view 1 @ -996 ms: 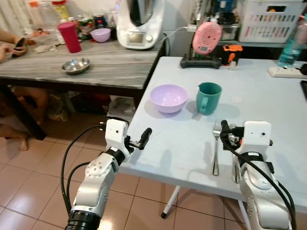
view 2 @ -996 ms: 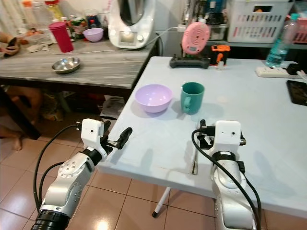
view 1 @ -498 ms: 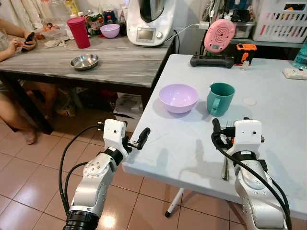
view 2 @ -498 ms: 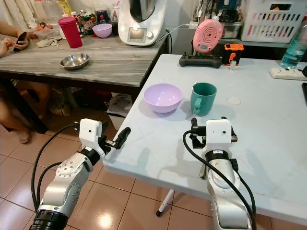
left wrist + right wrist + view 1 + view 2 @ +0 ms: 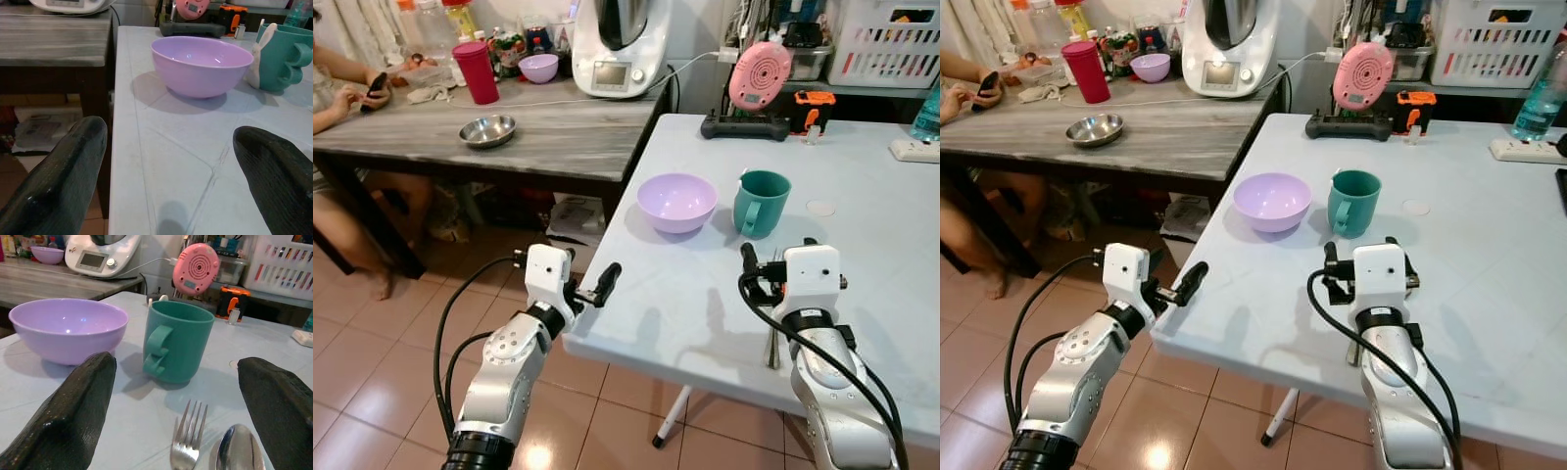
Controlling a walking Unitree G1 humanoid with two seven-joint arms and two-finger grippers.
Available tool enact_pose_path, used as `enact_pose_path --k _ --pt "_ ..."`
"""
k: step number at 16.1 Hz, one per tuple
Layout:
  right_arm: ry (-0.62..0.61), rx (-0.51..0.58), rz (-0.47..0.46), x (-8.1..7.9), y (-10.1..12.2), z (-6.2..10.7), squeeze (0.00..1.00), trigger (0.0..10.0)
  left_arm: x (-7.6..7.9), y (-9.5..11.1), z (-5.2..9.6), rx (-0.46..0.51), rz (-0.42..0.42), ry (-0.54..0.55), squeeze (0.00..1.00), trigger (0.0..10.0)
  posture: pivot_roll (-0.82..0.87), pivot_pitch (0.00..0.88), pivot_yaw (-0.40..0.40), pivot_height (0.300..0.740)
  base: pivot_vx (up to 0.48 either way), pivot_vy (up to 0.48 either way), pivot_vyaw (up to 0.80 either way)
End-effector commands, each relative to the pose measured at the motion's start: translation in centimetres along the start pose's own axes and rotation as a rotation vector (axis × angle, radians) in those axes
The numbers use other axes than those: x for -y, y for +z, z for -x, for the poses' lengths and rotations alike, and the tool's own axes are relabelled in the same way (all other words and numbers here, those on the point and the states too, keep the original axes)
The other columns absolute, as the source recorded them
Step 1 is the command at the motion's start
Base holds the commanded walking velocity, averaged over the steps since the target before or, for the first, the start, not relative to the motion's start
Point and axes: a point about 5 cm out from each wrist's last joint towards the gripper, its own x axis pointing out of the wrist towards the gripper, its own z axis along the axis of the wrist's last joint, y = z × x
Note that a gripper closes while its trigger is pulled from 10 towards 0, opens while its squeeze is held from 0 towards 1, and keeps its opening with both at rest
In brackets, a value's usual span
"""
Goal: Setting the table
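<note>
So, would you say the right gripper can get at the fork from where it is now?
Probably yes: the right gripper is open just above the fork, which lies flat beside the spoon, with nothing between.

You are viewing a home kitchen-dining area: tiled floor (image 5: 372, 343), a food processor (image 5: 620, 44) and bottles (image 5: 435, 24) on a wooden table (image 5: 548, 137), and a storage basket (image 5: 1508, 39).

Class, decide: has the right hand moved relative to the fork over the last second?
Yes. The right hand has moved left over the fork, toward the teal mug.
</note>
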Motion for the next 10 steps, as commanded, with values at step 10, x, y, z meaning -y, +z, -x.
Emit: enact_pose_path --k 10 --pt "0.052 0.011 0.002 -0.86 0.13 0.39 0.0 10.0 -0.32 0.02 0.49 -0.008 -0.02 0.005 0.0 10.0 -0.3 0.0 0.079 0.74 0.181 0.0 0.0"
